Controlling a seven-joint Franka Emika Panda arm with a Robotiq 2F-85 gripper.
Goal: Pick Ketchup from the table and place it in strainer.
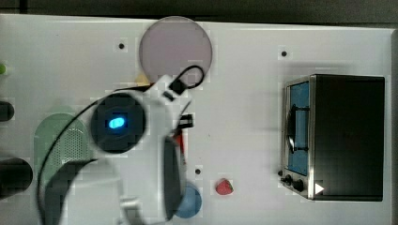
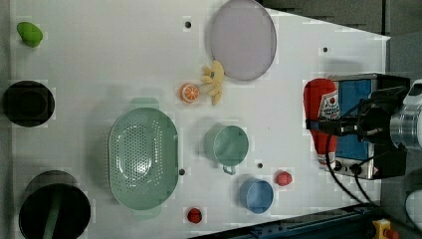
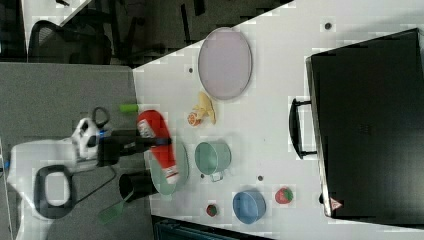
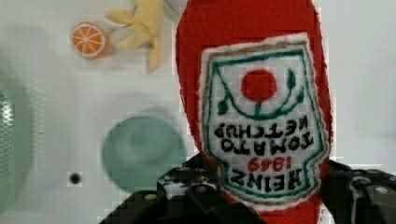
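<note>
My gripper [image 2: 322, 124] is shut on the Ketchup [image 2: 321, 117], a red bottle with a white label, and holds it in the air above the table. In the right view the gripper [image 3: 156, 142] clamps the bottle [image 3: 159, 150] across its middle. The wrist view has the label [image 4: 259, 116] close up, with black fingers [image 4: 187, 189] on both sides of the bottle's lower part. The strainer [image 2: 143, 158], a pale mint-green oval basket, lies with nothing in it, to the left view's left of the round cup. In the top view the strainer [image 1: 58, 140] is partly under the arm.
A teal-green cup [image 2: 230, 144] stands on the table below the bottle in the wrist view. A blue cup [image 2: 256, 195], two strawberries [image 2: 283, 178], an orange slice [image 2: 189, 92], a banana [image 2: 214, 82] and a lilac plate [image 2: 243, 39] lie around. A black toaster oven [image 1: 347, 136] stands at the top view's right.
</note>
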